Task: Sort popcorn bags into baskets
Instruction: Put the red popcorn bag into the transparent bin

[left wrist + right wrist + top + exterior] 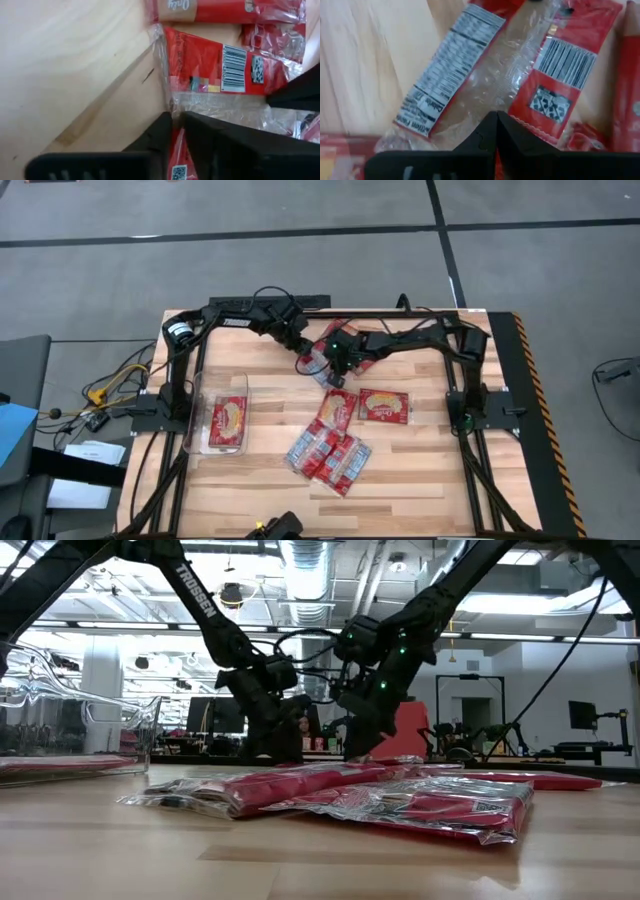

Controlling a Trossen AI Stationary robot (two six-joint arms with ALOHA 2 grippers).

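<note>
Both grippers meet over one clear-wrapped pack of red popcorn bags [320,358] at the table's far middle. My left gripper [305,360] is shut on it from the left, and my right gripper [336,370] is shut on it from the right. In the right wrist view the pack shows a bag with a white nutrition label [447,70] and one with a barcode [560,62]. The clear tub [195,415] stands at the left with one cream-oval bag [228,420] lying flat in it. Other bags [328,455] lie flat on the wood. My left gripper pinches the pack at its clear wrapper edge [172,107], and red print shows between the fingers [160,132]. Whether the pack is lifted cannot be told. My right gripper pinches the clear wrapper [490,95] between the two bags, its fingers [485,132] closed together over it. The gripper itself hides the place of contact.
Two single bags [337,408] [384,404] lie just near of the grippers, and a heap of several lies toward the near edge. In the low view that heap [400,802] fills the foreground and the tub [80,730] stands at the left. Bare wood lies around the tub.
</note>
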